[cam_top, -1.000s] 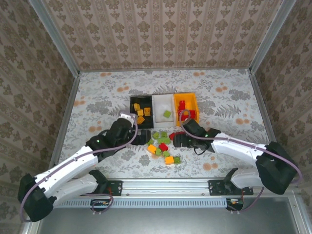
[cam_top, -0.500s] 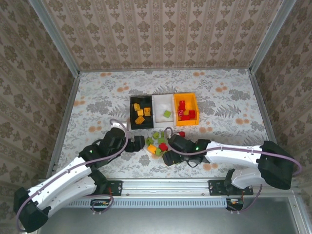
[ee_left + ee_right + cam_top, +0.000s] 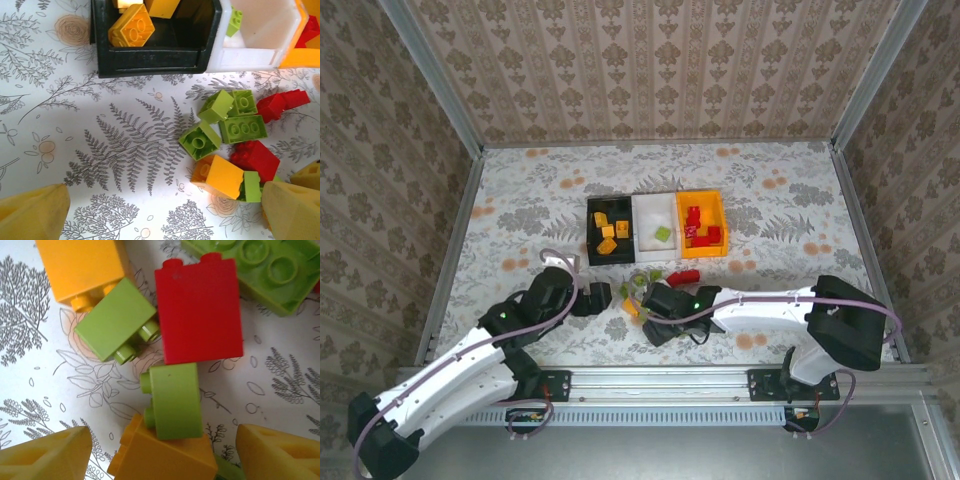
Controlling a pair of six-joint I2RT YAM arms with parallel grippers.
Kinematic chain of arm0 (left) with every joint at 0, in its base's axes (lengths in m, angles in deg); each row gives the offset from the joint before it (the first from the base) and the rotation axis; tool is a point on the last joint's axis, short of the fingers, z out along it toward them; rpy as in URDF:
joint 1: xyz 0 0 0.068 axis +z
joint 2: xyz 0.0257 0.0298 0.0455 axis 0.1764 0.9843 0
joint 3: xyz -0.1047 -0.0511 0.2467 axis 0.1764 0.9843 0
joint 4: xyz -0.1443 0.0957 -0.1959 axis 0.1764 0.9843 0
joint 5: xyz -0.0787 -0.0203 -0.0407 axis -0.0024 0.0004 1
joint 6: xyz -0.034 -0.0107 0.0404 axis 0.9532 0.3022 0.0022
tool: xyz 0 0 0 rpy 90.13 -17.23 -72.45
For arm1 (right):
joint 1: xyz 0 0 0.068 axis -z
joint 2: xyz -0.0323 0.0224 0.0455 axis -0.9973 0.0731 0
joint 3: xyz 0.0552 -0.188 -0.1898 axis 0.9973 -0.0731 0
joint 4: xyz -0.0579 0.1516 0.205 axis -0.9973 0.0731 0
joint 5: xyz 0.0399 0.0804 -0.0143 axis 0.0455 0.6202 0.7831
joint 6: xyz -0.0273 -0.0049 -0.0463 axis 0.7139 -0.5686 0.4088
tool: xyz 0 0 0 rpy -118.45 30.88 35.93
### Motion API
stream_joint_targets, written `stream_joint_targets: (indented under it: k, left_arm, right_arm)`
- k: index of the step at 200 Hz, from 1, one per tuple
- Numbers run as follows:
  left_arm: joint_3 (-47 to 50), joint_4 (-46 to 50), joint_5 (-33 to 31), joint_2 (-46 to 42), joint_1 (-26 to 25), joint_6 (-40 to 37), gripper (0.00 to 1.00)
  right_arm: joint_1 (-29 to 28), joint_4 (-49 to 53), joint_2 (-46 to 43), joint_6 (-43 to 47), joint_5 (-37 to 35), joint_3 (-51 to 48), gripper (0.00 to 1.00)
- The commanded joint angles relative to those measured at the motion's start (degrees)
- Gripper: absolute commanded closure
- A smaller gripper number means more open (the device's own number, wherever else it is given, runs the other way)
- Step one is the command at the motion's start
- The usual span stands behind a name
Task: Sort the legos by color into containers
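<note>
Three bins stand in a row: the black bin (image 3: 592, 228) with orange-yellow legos, the white bin (image 3: 646, 228) with one green lego, and the orange bin (image 3: 718, 222) with red ones. Loose legos (image 3: 642, 284) lie just in front of them. My left gripper (image 3: 597, 298) hangs open left of the pile. In its wrist view the left gripper (image 3: 165, 222) has bare cloth between its fingers, and an orange lego (image 3: 218, 176) lies by the right finger. My right gripper (image 3: 655, 322) is open low over the pile's near side. There the right gripper (image 3: 162, 457) straddles an orange lego (image 3: 165, 462) and a green lego (image 3: 176, 401).
A red brick (image 3: 200, 315), a second green brick (image 3: 114, 320) and another orange one (image 3: 82, 267) crowd just beyond the right fingers. Two red bricks lie end to end right of the pile. Patterned walls and metal rails (image 3: 650, 384) bound the table.
My left gripper drew back from the black bin toward the near left. The right gripper swung left and nearer, coming down over the pile's near side.
</note>
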Motion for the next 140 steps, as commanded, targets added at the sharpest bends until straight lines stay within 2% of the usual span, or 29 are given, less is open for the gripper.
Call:
stream_joint_targets:
  k: [1, 27, 57, 81, 101, 124, 140]
  left_arm:
    - [0.8, 1.1, 0.6, -1.0, 1.2, 0.9, 0.0]
    - [1.1, 1.5, 1.1, -1.9, 2.1, 0.7, 0.0]
    - [2.1, 1.4, 1.6, -3.3, 2.5, 0.8, 0.0]
    - [2.7, 1.8, 2.1, -3.5, 3.0, 0.8, 0.0]
    - [3.1, 1.9, 2.2, -3.6, 3.2, 0.8, 0.0]
    - [3.4, 1.7, 2.4, -3.8, 3.3, 0.9, 0.0]
    - [3.5, 1.6, 2.5, -3.8, 3.5, 0.9, 0.0]
  right_arm:
    - [-2.5, 2.4, 0.9, 0.5, 2.1, 2.0, 0.26]
    - [-5.4, 2.1, 0.6, -1.1, 3.6, 1.9, 0.28]
    - [-6.2, 3.8, 2.4, -3.7, -1.6, 3.6, 0.24]
    - [-6.2, 4.5, 5.5, -4.1, -3.1, 5.2, 0.24]
    - [-6.2, 3.8, 7.3, -3.5, -2.1, 5.4, 0.27]
    - [-6.4, 3.8, 8.0, -3.2, -1.0, 5.1, 0.37]
    - [-6.8, 4.4, 7.7, -3.1, -0.6, 4.8, 0.39]
